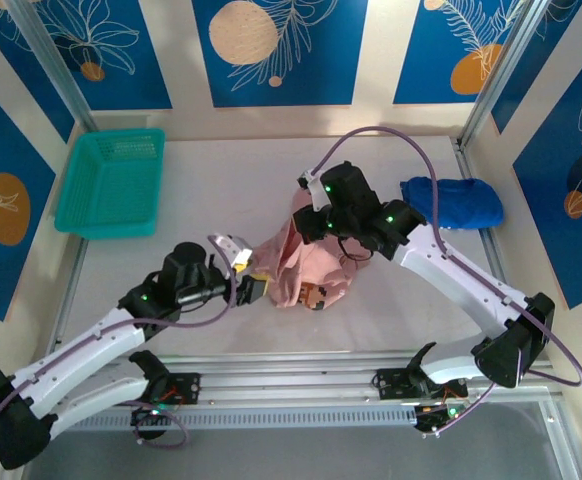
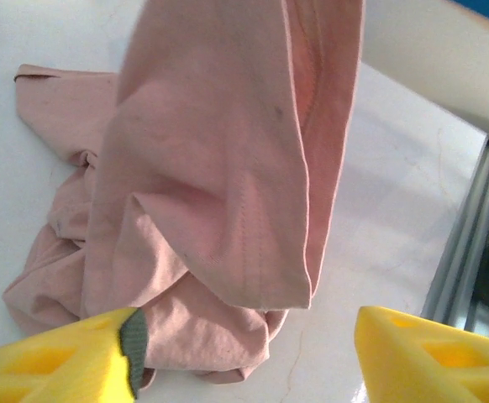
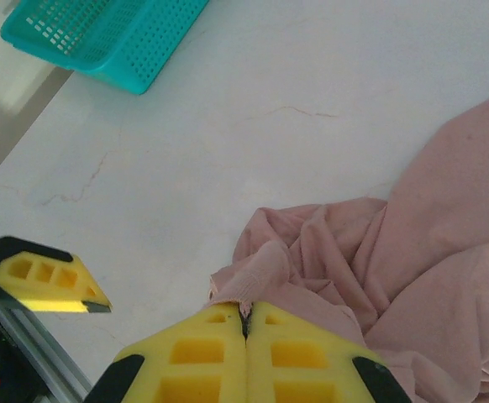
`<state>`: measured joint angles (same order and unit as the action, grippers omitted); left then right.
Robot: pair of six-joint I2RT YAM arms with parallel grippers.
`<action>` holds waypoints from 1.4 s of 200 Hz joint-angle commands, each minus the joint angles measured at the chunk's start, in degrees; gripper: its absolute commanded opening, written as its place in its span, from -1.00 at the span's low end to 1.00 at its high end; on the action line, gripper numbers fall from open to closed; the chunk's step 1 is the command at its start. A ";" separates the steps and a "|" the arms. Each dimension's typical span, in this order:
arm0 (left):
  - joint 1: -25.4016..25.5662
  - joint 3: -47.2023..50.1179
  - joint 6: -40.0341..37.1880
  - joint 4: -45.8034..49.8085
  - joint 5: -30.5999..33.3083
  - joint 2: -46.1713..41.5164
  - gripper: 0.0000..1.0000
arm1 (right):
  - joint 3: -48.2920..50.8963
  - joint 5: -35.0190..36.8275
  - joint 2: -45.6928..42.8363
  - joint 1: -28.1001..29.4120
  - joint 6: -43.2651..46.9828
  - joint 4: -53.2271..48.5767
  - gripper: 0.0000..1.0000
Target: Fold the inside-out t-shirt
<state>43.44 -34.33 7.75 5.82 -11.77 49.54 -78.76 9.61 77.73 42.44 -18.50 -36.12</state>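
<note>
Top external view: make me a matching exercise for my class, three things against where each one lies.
Things:
1. pink t-shirt
2. teal basket
3. blue garment

Places:
a. far right side
b. far left side
c. middle, bunched up

Pairs: 1-c; 2-b; 3-a

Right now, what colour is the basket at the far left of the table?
The basket is teal all over, clearest in the top external view.
</note>
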 commanded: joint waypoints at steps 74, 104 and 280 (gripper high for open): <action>11.44 -10.03 -4.84 -0.04 25.45 16.36 0.53 | -1.83 1.00 0.91 0.59 -0.95 -0.79 -1.00; 11.67 -12.41 -5.00 1.58 24.89 19.25 0.16 | -1.35 1.38 0.41 0.35 -0.68 -0.97 -1.00; 10.76 -10.82 -5.55 7.47 16.08 13.76 -1.00 | -0.88 1.01 0.23 -1.61 -0.23 0.48 -1.00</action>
<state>54.54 -45.10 1.37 11.92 6.50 65.56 -79.29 10.35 78.32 41.25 -18.48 -36.73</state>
